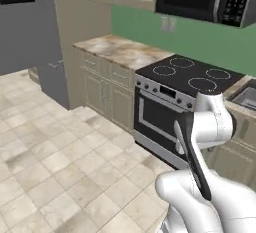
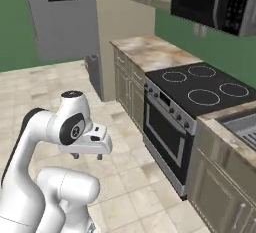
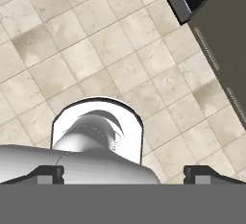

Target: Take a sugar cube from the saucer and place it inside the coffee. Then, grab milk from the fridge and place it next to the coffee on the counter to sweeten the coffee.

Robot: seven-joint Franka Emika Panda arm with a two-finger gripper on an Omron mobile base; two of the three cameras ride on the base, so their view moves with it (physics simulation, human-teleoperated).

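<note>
Gripper [image 3: 123, 172] points down at the tiled floor [image 3: 96, 50], finger tips wide apart at the bottom corners of the hand view, nothing between them. Fridge [image 2: 62, 19] stands grey at upper left of the right base view. Counter [image 1: 122, 51] sits upper centre of the left base view, beside the black stove [image 1: 192, 74]. Sugar cube, saucer, coffee, milk: cannot tell.

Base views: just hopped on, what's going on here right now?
Nothing is being handled. The arm is folded over the tiled floor, its gripper pointing down, open and empty. Ahead stand the stove and a bare stretch of the counter; the fridge stands beyond, its upper door open. No mug, saucer or milk can be seen, so the task looks not yet begun.
</note>
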